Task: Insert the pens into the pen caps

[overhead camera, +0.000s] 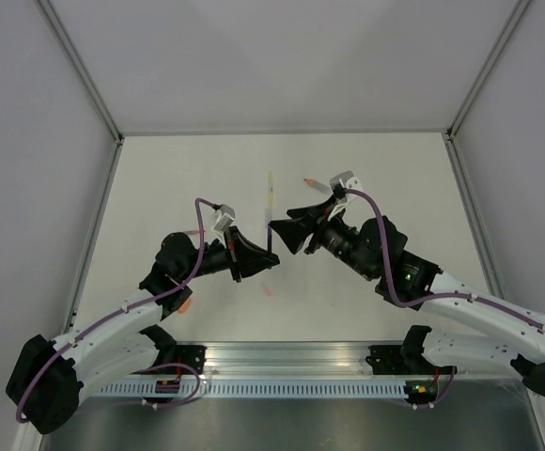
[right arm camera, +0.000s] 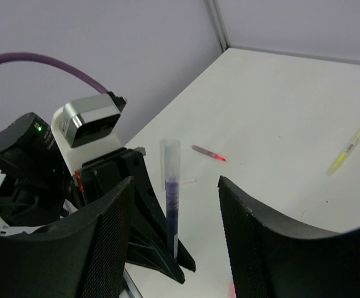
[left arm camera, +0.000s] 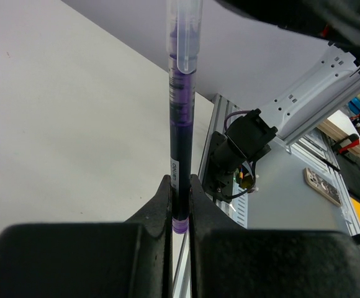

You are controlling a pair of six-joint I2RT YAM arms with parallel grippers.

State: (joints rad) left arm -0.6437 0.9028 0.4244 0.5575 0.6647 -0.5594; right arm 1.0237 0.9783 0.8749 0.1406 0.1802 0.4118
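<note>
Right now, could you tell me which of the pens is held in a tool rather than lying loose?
The dark purple pen, clamped in the left tool; the yellow pen and the orange-tipped grey pen both lie free on the table.

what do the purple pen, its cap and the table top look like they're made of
The purple pen looks like clear glossy plastic: dark ink shows through the barrel and light glints along it. The cap seems to be translucent plastic, faintly frosted, with the pen visible through it. The table is a matte off-white surface, perhaps laminate or painted board; I cannot tell which.
</note>
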